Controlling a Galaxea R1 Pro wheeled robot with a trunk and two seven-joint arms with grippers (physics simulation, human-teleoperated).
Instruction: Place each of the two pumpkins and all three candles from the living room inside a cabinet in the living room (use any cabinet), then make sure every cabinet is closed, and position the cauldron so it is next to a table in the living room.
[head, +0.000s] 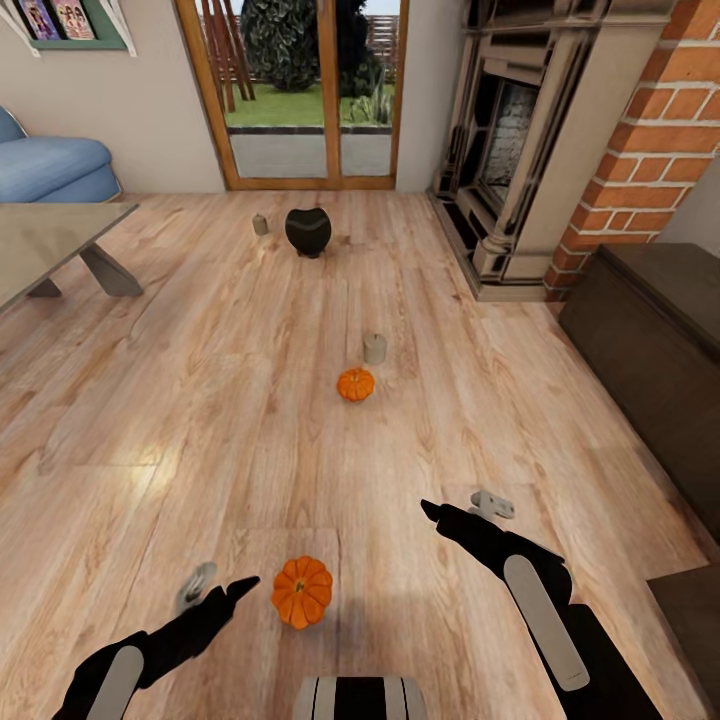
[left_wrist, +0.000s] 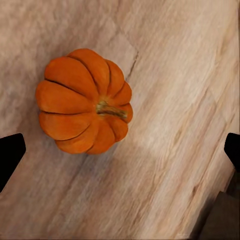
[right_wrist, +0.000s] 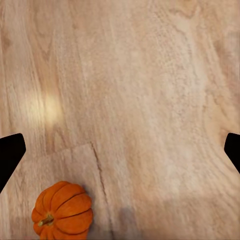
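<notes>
A bright orange pumpkin (head: 302, 591) sits on the plank floor just in front of me, also seen close up in the left wrist view (left_wrist: 85, 101) and at the frame edge of the right wrist view (right_wrist: 62, 210). My left gripper (head: 220, 587) hovers open beside it, nothing between its fingertips (left_wrist: 10, 155). My right gripper (head: 460, 506) is open and empty over bare floor to the pumpkin's right. Farther ahead lie a second pumpkin (head: 355, 384) and a candle (head: 375, 348). Another candle (head: 260, 225) stands beside the black cauldron (head: 308, 231). The dark cabinet (head: 650, 340) is at the right, its fronts shut.
The grey coffee table (head: 50, 240) stands at the left with a blue sofa (head: 50, 165) behind it. A brick fireplace (head: 560, 150) is at the back right and glass doors (head: 310, 90) are straight ahead. Open plank floor lies between everything.
</notes>
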